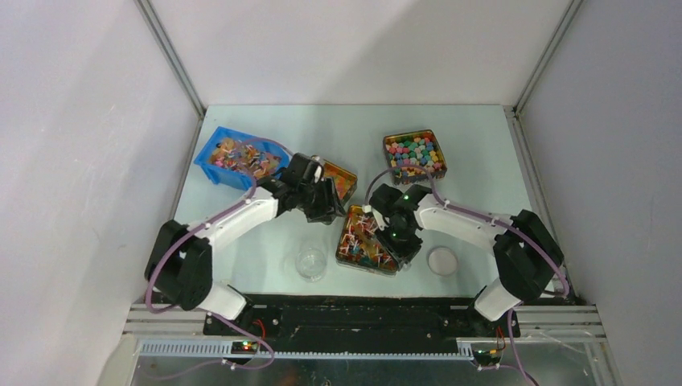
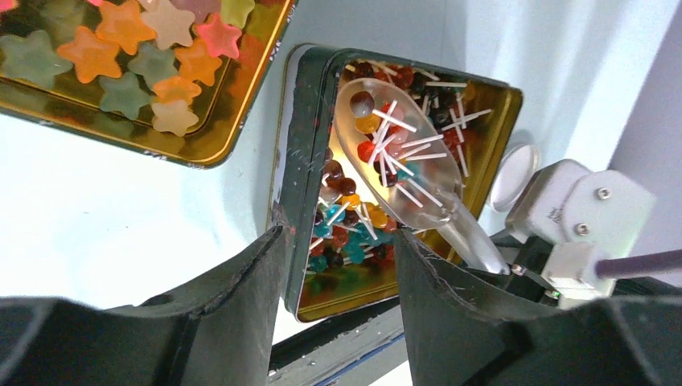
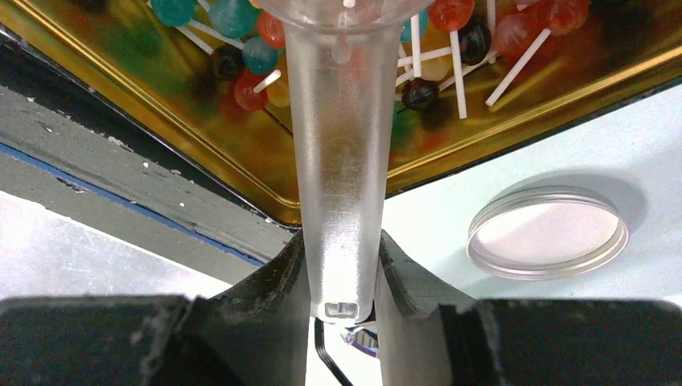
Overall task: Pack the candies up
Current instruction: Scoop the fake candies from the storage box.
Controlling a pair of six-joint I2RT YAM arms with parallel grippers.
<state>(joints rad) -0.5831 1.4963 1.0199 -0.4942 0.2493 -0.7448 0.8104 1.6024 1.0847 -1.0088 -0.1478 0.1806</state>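
Observation:
The candies [image 2: 347,235], small red, blue, green and orange lollipops with white sticks, lie in a gold tin [image 2: 299,161] at centre front [image 1: 346,251]. My right gripper [image 3: 342,241] is shut on the handle of a clear plastic spoon [image 3: 338,161]. The spoon's bowl [image 2: 394,153] holds several candies above the tin. My left gripper [image 2: 338,233] is open, and its fingers hang by the tin's far left corner. In the top view the left gripper [image 1: 326,211] is at the tin's far left and the right gripper [image 1: 400,235] is over its right side.
A clear jar [image 1: 310,263] stands left of the tin, near the front edge. Its metal lid [image 1: 442,261] lies to the right [image 3: 548,233]. A tin of star sweets [image 2: 201,149], a tin of cube sweets [image 1: 410,134] and a blue bin [image 1: 217,173] of sweets stand behind.

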